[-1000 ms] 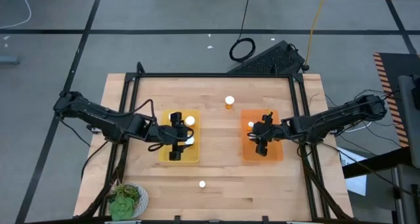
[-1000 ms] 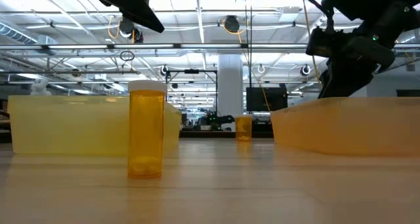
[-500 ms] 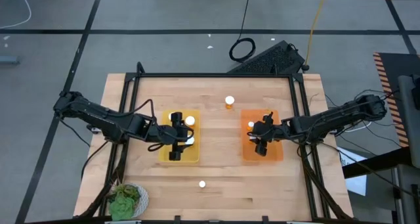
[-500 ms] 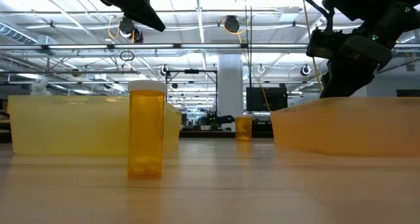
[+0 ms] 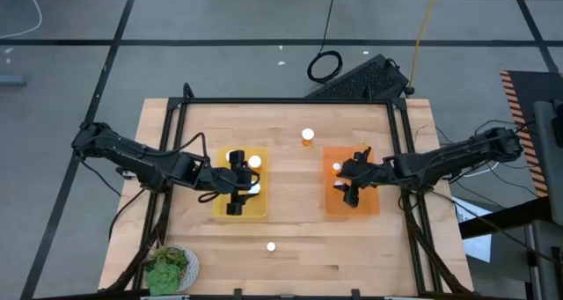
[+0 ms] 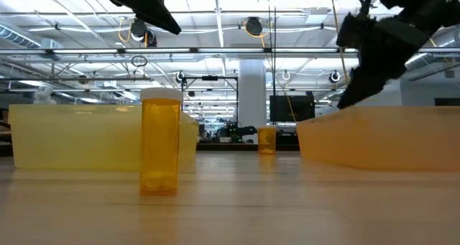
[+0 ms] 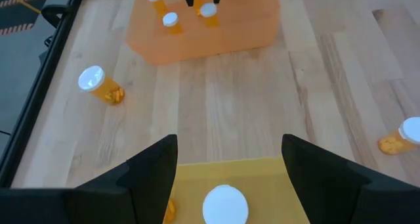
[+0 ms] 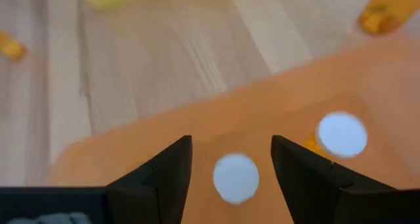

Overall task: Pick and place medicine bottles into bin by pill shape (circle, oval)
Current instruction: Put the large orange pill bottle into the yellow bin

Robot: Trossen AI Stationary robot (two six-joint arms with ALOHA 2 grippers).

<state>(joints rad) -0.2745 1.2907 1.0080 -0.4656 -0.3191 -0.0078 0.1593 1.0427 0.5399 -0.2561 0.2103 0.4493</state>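
The yellow tray point(image 5: 239, 194) lies left of centre and the orange tray point(image 5: 351, 193) right of centre. My left gripper point(image 7: 230, 145) hovers open over the yellow tray, with a white-capped bottle point(image 7: 225, 204) standing in the tray below its fingers. My right gripper point(image 8: 231, 145) hovers open over the orange tray, above a standing bottle point(image 8: 236, 177), with a second one point(image 8: 341, 134) beside it. One bottle point(image 5: 307, 136) stands on the table toward the far edge. Another bottle point(image 6: 159, 141) stands near the front edge.
A white plate with a green leafy thing point(image 5: 171, 267) sits at the table's near left corner. A black frame point(image 5: 281, 100) runs along the table's edges. Bare wood lies between the two trays.
My right gripper has risen above the orange tray. The bottles and the left arm have kept still.
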